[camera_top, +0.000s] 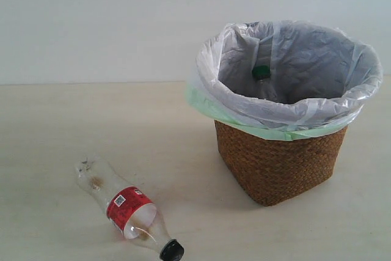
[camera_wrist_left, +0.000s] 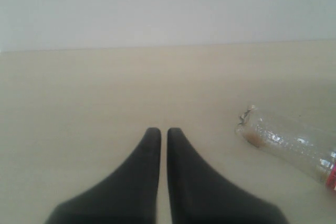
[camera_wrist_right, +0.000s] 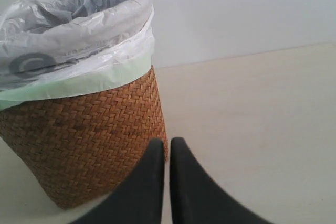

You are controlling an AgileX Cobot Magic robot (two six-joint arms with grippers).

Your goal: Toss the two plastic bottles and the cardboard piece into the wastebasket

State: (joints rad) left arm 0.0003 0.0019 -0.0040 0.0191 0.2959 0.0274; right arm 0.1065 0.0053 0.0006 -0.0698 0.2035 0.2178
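Observation:
The slimmer clear bottle with black cap and red label (camera_top: 127,207) lies on its side on the table at the front left; its base end (camera_wrist_left: 286,142) also shows in the left wrist view. Inside the wicker wastebasket (camera_top: 278,163) the green-capped bottle (camera_top: 261,73) stands against the white and pale green bag. The basket (camera_wrist_right: 84,145) fills one side of the right wrist view. My left gripper (camera_wrist_left: 163,132) is shut and empty over bare table, apart from the bottle. My right gripper (camera_wrist_right: 167,142) is shut and empty beside the basket's wall. The cardboard piece is out of view.
A pale wooden tabletop (camera_top: 91,120) runs back to a plain light wall (camera_top: 98,22). Neither arm shows in the exterior view.

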